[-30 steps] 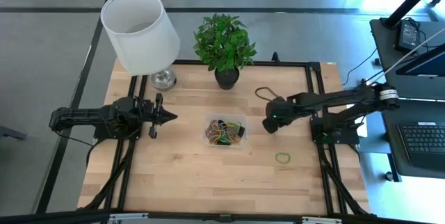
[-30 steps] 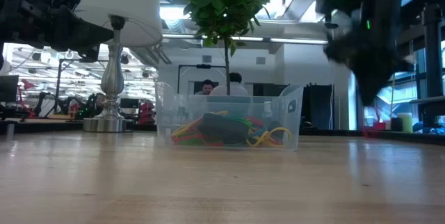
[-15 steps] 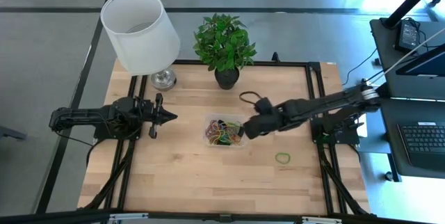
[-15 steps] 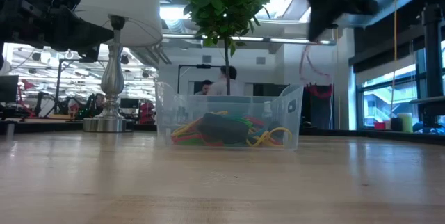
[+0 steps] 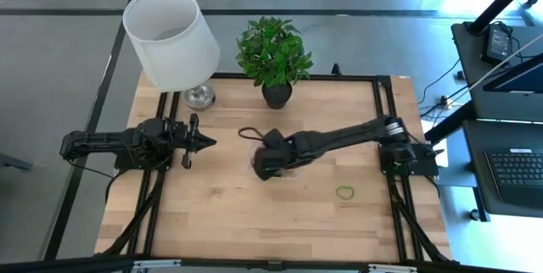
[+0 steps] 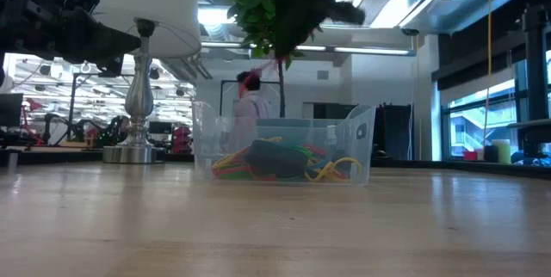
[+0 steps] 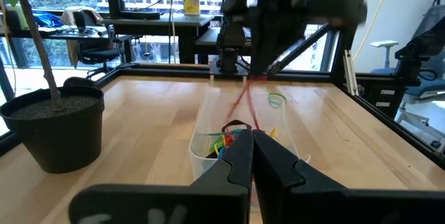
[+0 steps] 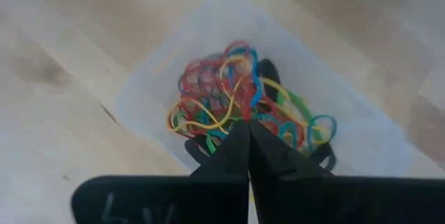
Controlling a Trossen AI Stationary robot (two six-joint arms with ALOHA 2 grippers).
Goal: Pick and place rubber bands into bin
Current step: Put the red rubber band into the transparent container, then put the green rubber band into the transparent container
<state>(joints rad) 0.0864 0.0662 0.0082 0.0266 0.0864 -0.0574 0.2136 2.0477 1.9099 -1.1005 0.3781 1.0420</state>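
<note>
- The right gripper [image 8: 245, 123] hangs directly above the bin [image 5: 254, 169], fingers clenched on a red rubber band [image 7: 243, 99] that dangles toward the pile of rubber bands [image 8: 236, 106] below it.
- Open bench [image 5: 221, 214] lies all around the bin; one green band [image 5: 344, 192] lies well off toward the right arm's base.
- A second ago this gripper was over the bench, a little right of the bin; it has since swung in over the bin.
- The left gripper [image 5: 208, 143] waits clenched and empty, apart from the bin.
- One bin, one lamp [image 5: 172, 31], one potted plant [image 5: 273, 52].
</note>
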